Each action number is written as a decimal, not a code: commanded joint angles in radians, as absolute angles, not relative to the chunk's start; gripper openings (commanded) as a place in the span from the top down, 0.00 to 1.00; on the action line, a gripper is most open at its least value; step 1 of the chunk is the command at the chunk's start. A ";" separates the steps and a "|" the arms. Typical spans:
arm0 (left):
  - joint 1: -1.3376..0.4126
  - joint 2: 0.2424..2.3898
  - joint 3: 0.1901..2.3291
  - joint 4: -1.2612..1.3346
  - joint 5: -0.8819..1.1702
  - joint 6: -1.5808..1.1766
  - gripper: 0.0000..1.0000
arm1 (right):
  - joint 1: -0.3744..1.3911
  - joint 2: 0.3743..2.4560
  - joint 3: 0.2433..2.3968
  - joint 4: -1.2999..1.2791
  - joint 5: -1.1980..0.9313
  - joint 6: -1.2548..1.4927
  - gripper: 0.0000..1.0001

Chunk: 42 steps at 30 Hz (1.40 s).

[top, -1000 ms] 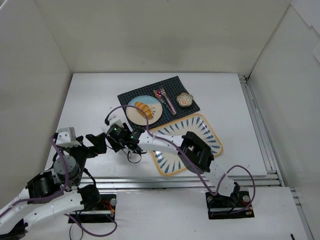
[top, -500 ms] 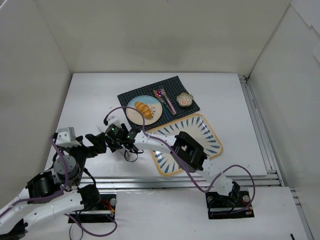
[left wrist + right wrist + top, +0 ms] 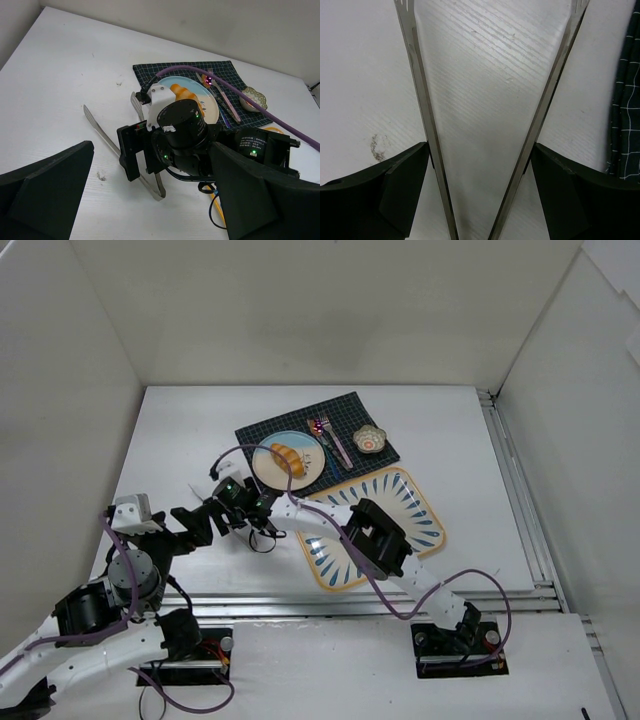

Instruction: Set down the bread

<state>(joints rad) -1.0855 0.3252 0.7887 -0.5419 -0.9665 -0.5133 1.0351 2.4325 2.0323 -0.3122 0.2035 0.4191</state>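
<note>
On the white table (image 3: pixel 180 440), the round pale-blue plate (image 3: pixel 306 469) lies ahead-right of the right gripper (image 3: pixel 480 150), whose fingers clamp spread steel tongs (image 3: pixel 422 100); the left gripper (image 3: pixel 152 147) has its fingers apart, empty. The small golden-brown ridged bread roll (image 3: pixel 284 454) rests on that plate, so it seems best to set the tongs down clear of it.

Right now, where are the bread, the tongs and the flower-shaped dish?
bread (image 3: pixel 284 455): top view, middle of its crust.
tongs (image 3: pixel 102 129): left wrist view, on one metal arm.
flower-shaped dish (image 3: pixel 369 439): top view, its orange centre.

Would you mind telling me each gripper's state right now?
Left gripper: open, holding nothing.
Right gripper: closed on the tongs, jaws spread wide.
</note>
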 commanded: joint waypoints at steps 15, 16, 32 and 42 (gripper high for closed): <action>-1.091 0.379 0.807 -0.508 -0.989 -0.526 0.01 | 1.037 2.300 2.045 -0.261 0.244 0.342 0.02; -1.091 0.386 0.808 -0.509 -0.989 -0.528 0.01 | 1.040 2.283 2.042 -0.262 0.256 0.339 0.02; -1.091 0.351 0.796 -0.485 -0.965 -0.502 0.01 | 0.950 1.947 1.660 -0.262 0.380 0.452 0.02; -1.091 0.331 0.749 -0.382 -0.930 -0.416 0.01 | 0.882 1.395 1.326 -0.301 0.627 0.495 0.02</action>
